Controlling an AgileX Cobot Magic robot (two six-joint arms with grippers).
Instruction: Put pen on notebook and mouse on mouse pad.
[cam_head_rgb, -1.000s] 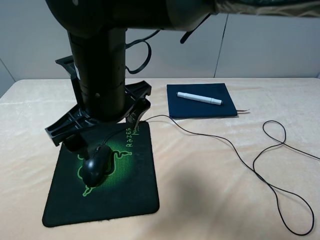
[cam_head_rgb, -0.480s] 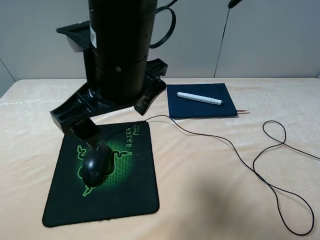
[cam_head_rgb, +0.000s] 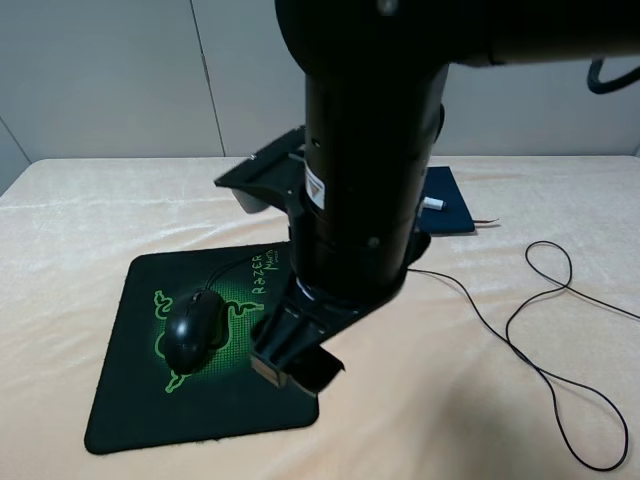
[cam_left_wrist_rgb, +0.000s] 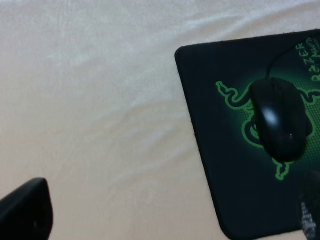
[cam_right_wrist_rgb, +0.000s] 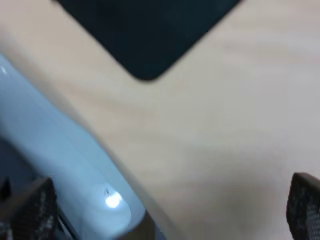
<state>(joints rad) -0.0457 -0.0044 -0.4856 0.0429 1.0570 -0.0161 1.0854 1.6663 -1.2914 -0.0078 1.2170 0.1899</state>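
Observation:
The glossy black mouse (cam_head_rgb: 192, 330) lies on the green logo of the black Razer mouse pad (cam_head_rgb: 130, 410), its cable trailing to the right. From above, the same mouse (cam_left_wrist_rgb: 279, 120) sits on the pad (cam_left_wrist_rgb: 210, 125). My right gripper (cam_head_rgb: 293, 368) hangs open above the pad's near right corner, apart from the mouse; its dark fingertips (cam_left_wrist_rgb: 27, 210) stand wide with nothing between them. The black arm hides most of the navy notebook (cam_head_rgb: 452, 208); only the white pen's tip (cam_head_rgb: 433, 203) shows on it. My right gripper (cam_right_wrist_rgb: 167, 215) is open and empty.
The mouse cable (cam_head_rgb: 545, 300) loops over the cream tablecloth at the right. The blurred right wrist view holds a dark rounded corner (cam_right_wrist_rgb: 145, 30); I cannot tell whether it belongs to the pad or the notebook. A pale bluish shape (cam_right_wrist_rgb: 65, 165) lies beside it.
The right arm has lifted away from the mouse and swung right across the view, now covering most of the notebook and pen. The mouse has stayed on the pad.

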